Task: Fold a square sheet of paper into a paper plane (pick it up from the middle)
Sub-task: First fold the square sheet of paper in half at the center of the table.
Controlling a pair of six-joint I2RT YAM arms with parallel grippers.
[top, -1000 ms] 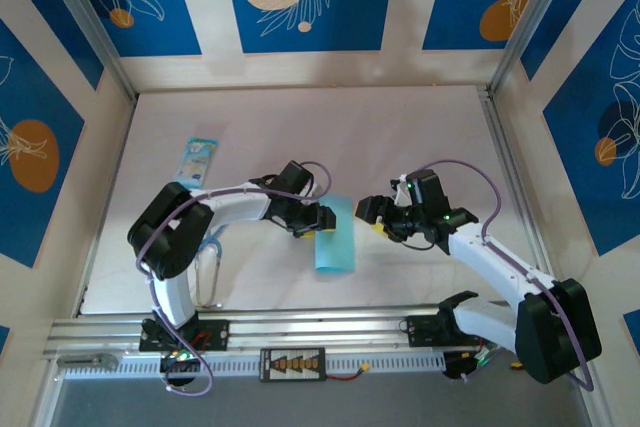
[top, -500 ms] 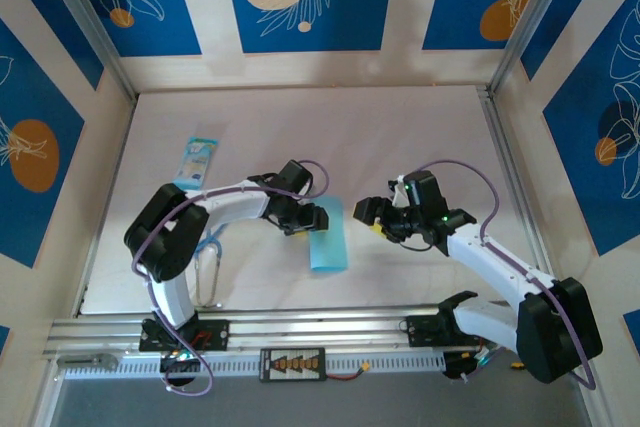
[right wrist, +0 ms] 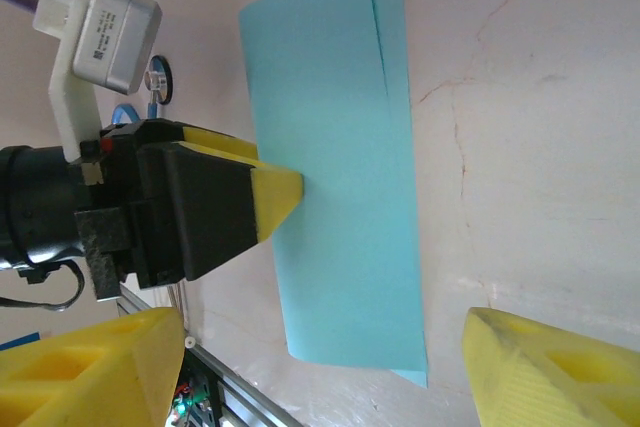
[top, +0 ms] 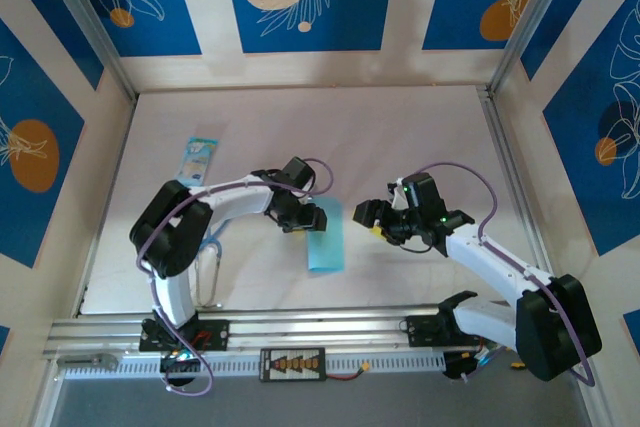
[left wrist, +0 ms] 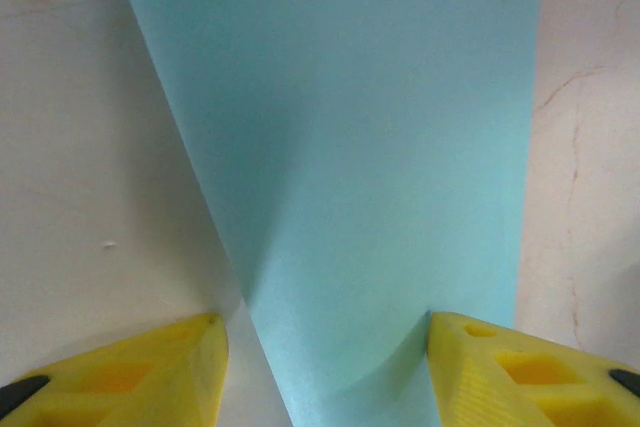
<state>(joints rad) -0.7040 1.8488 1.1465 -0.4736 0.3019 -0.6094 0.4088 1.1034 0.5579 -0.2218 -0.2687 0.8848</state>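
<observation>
Pale and lightly veined, the bench (top: 420, 137) sits inside blue leaf-patterned wall panels, with a small printed packet (top: 198, 159) lying well off to the far left. The square sheet of paper (top: 326, 244) lies near the middle, doubled over into a long strip, its two layers not quite matched: a sliver of the lower one shows along one edge. The left end effector (top: 308, 219) is low at the strip's far left edge, about half open, with its yellow tips astride the paper. One tip touches the paper and nothing looks pinched. The right end effector (top: 372, 219) hangs just right of the strip, wide open and empty. The upper layer appears to bow up rather than lie flat, so closing on it could put in a stray crease. A sideways push from the left tip would probably slide the loose sheet or widen the mismatch, which would leave the plane lopsided.
</observation>
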